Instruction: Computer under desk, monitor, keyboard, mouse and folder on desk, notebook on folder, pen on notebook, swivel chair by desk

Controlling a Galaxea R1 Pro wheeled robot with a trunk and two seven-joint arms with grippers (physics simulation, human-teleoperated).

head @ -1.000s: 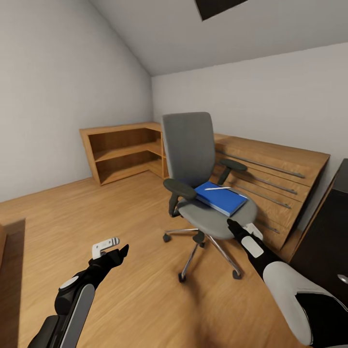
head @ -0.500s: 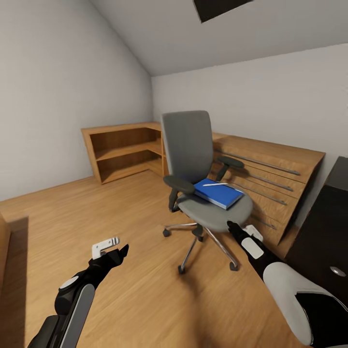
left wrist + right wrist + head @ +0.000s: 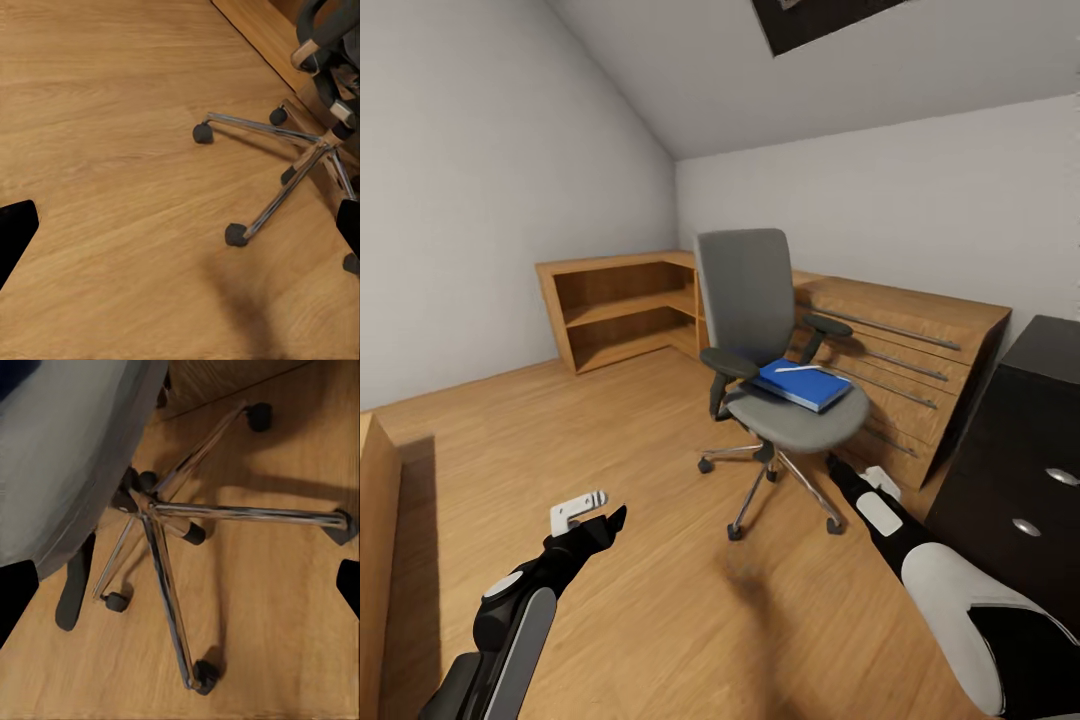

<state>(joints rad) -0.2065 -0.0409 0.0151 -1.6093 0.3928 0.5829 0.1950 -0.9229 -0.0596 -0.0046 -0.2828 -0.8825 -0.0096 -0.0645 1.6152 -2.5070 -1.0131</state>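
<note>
The grey swivel chair (image 3: 755,320) stands mid-room on its chrome wheeled base (image 3: 289,176) (image 3: 169,521). On its seat lies the blue folder (image 3: 805,386) with the white pen (image 3: 797,368) on top; I cannot tell whether a notebook lies with them. At the right edge is the black desk (image 3: 1050,350) with its drawer unit and silver knobs. My left gripper (image 3: 600,512) (image 3: 180,229) hangs open over bare floor, left of the chair. My right gripper (image 3: 838,466) (image 3: 180,585) is open too, empty, low beside the chair's base and just below the seat edge.
A light-wood corner shelf (image 3: 620,310) stands against the far wall. A low wood cabinet (image 3: 905,345) with metal rails runs behind the chair to the desk. A wood panel edge (image 3: 375,560) rises at the far left. Open wood floor (image 3: 660,600) lies ahead.
The whole view has shifted: the chair now looks farther off and more to the left, and more of the desk shows at right. Both arms hold the same pose.
</note>
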